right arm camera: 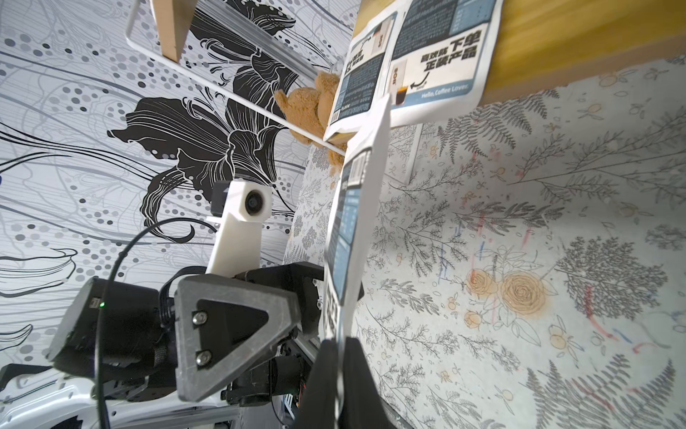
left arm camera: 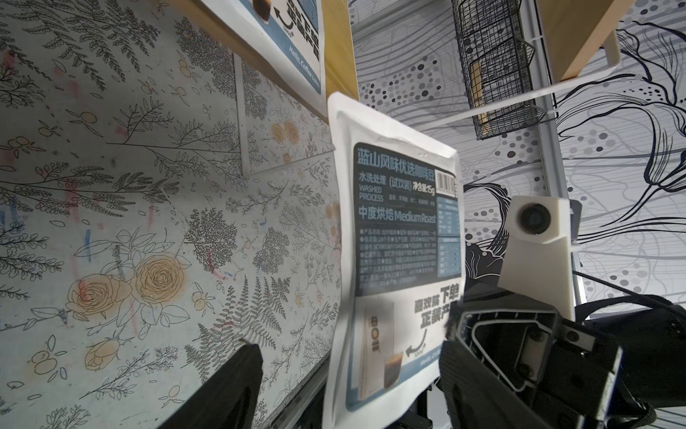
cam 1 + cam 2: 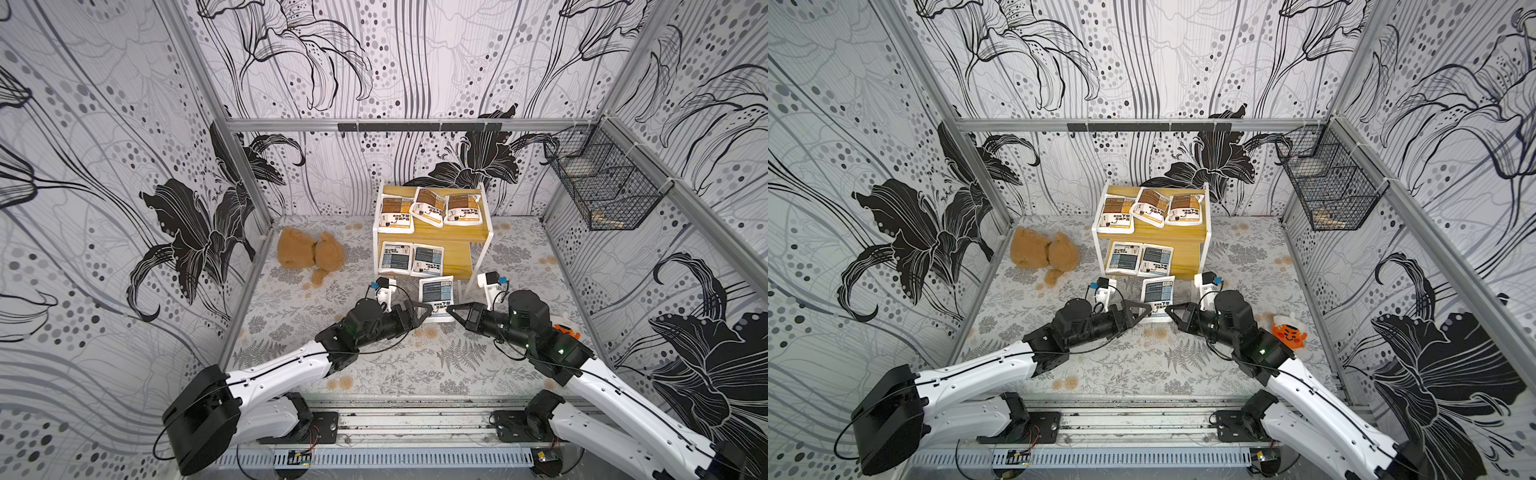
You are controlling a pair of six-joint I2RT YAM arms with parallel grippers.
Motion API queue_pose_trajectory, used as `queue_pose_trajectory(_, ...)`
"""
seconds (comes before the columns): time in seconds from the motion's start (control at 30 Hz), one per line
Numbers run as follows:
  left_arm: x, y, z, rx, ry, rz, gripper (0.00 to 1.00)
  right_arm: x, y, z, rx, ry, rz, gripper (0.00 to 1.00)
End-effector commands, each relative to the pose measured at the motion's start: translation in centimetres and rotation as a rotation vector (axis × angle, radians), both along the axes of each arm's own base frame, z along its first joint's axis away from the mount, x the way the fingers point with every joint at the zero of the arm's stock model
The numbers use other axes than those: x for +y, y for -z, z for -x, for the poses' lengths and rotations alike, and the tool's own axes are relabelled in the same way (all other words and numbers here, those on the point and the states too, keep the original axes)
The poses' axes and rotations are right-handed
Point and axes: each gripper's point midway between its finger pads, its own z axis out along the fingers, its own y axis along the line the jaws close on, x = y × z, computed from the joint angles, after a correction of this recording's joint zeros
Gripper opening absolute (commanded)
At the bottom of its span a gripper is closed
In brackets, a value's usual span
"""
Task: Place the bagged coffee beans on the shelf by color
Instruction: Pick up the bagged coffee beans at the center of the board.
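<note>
Right pincer (image 1: pixel 339 347) tight on blue-grey pouch (image 2: pixel 401 230), "Medium Roast"

Looks like a robot test cell in a lab rather than a lived-in room. Boxed in on three sides by wall panels (image 3: pixel 415 62) printed with black-and-white lilies, clamped in bare aluminium framing (image 3: pixel 291 124). Floored by a desk (image 3: pixel 374 374) under a fern-and-rose sheet smudged with pen marks. Fitted along the near edge with a metal rail (image 3: pixel 415 419) carrying a left arm (image 3: pixel 282 370) and a right arm (image 3: pixel 623 399), each with a camera (image 2: pixel 534 219) on a white bracket. Dressed with staged props: small yellow shelf (image 3: pixel 461 230) of coffee pouches (image 3: pixel 430 205), teddy bear (image 3: pixel 309 255), hanging wire basket (image 3: pixel 602 187), orange toy figure (image 3: pixel 1288 332).
</note>
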Motion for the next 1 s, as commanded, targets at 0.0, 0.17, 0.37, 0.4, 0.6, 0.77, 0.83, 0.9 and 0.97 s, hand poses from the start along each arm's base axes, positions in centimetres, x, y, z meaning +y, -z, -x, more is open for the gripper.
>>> queue_pose_trajectory(0.0, -1.3, -4.2, -0.2, -0.090, 0.036, 0.111, 0.70, 0.2, -1.3, 0.1, -0.046, -0.018, -0.029, 0.02)
queue_pose_trajectory(0.17, -1.8, -4.2, 0.1, -0.087, 0.061, 0.152, 0.48, -0.1, -1.1, 0.2, -0.042, -0.012, -0.028, 0.02)
queue_pose_trajectory(0.37, -1.9, -4.0, 0.2, -0.073, 0.075, 0.155, 0.20, -0.2, -0.7, 0.2, -0.033, -0.003, -0.019, 0.04)
queue_pose_trajectory(0.4, -1.9, -3.9, 0.2, -0.073, 0.076, 0.152, 0.17, -0.2, -0.6, 0.2, -0.031, -0.002, -0.017, 0.05)
queue_pose_trajectory(0.6, -2.5, -3.0, -0.1, -0.043, 0.083, 0.116, 0.00, -0.8, -0.2, -0.2, -0.024, 0.033, 0.016, 0.35)
queue_pose_trajectory(0.77, -3.0, -2.8, -1.4, -0.053, 0.060, 0.025, 0.00, -3.8, -0.3, -1.0, 0.010, 0.147, 0.158, 0.69)
queue_pose_trajectory(0.83, -3.6, -3.0, -2.1, -0.066, 0.066, -0.012, 0.00, -5.2, -1.0, -1.1, 0.008, 0.185, 0.218, 0.72)
queue_pose_trajectory(0.9, -4.2, -3.4, -2.9, -0.079, 0.060, -0.047, 0.00, -6.6, -1.8, -1.2, -0.001, 0.225, 0.259, 0.75)
queue_pose_trajectory(0.97, -4.7, -3.6, -3.9, -0.086, 0.045, -0.080, 0.00, -7.5, -3.1, -1.2, -0.024, 0.252, 0.280, 0.78)
